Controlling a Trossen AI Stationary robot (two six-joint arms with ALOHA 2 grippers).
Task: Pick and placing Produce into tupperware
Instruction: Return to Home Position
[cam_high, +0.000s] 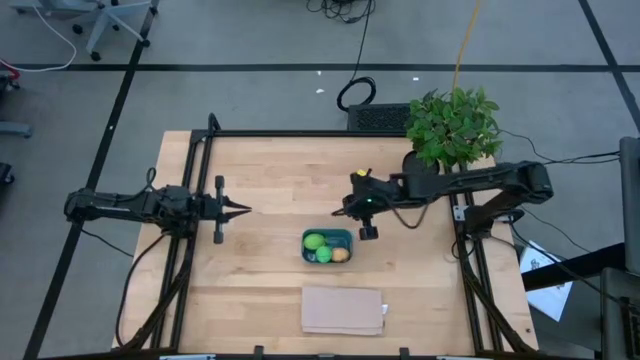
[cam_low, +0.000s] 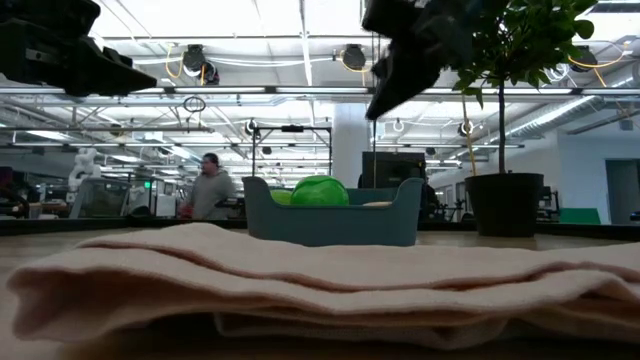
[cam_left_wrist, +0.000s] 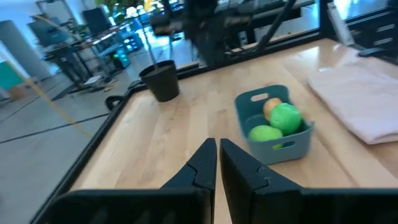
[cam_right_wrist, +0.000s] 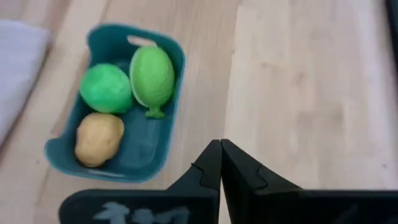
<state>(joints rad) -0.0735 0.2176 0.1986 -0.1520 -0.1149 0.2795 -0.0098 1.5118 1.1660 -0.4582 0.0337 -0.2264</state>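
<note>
1. Nearest the front edge of the counter (cam_high: 255, 285) lies a folded tan cloth (cam_high: 342, 310), flat, with nothing touching it.
2. Just behind it the tupperware (cam_high: 328, 232) sits upright with all the produce inside. The lime-green piece (cam_right_wrist: 152, 74) and the bright green ball (cam_right_wrist: 105, 88) lie side by side, and the yellow-orange piece (cam_right_wrist: 98, 138) lies next to the ball. We judge the placing finished.
3. The pieces look light, smooth and rounded to us, so they would likely roll or slip if pinched off-centre; we would close on each across its middle. The tupperware looks like thin, light plastic that would slide under a push. Its rim at a short wall, by the handle slot, seems the best hold.
4. Just past the tupperware's far side, the right gripper (cam_right_wrist: 221, 145) hangs raised above the counter, its fingers pressed together and holding nothing.
5. Well off to the left, the left gripper (cam_high: 244, 209) points toward the middle, its fingers closed to a sliver and empty.
6. Farthest back, a potted plant (cam_high: 455, 125) stands at the right rear corner, and a person (cam_low: 210, 187) shows in the room beyond.
</note>
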